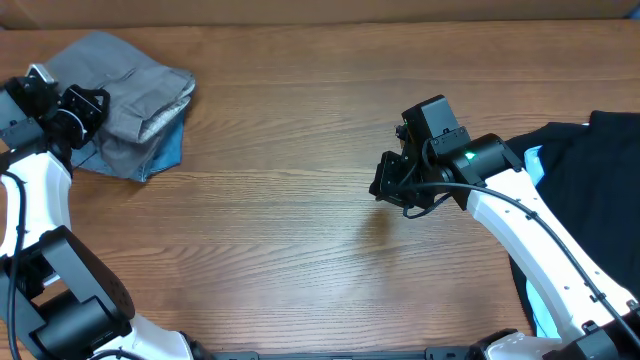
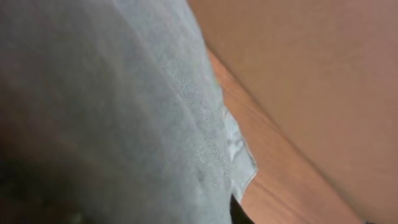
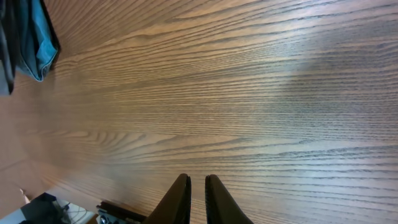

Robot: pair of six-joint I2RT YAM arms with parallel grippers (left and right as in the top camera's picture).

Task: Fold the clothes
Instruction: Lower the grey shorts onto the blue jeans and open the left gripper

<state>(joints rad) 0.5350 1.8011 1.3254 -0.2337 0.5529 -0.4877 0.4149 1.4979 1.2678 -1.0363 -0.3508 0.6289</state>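
Folded grey shorts [image 1: 130,85] lie on light-blue denim shorts [image 1: 165,150] at the table's far left. My left gripper [image 1: 82,108] is moving at the pile's left edge. The left wrist view is about half filled with grey cloth [image 2: 124,106], with only one dark fingertip [image 2: 239,214] showing, so its state is unclear. My right gripper [image 1: 385,185] hovers over bare wood at mid-table, with its fingers [image 3: 198,182] almost together and empty. Black garments [image 1: 600,200] are heaped at the right edge. The denim also shows in the right wrist view [image 3: 34,37].
The wooden table [image 1: 300,230] spans the view. A pale-blue piece of cloth [image 1: 535,165] peeks out from under the black heap beside the right arm. The table's far edge runs behind the grey pile.
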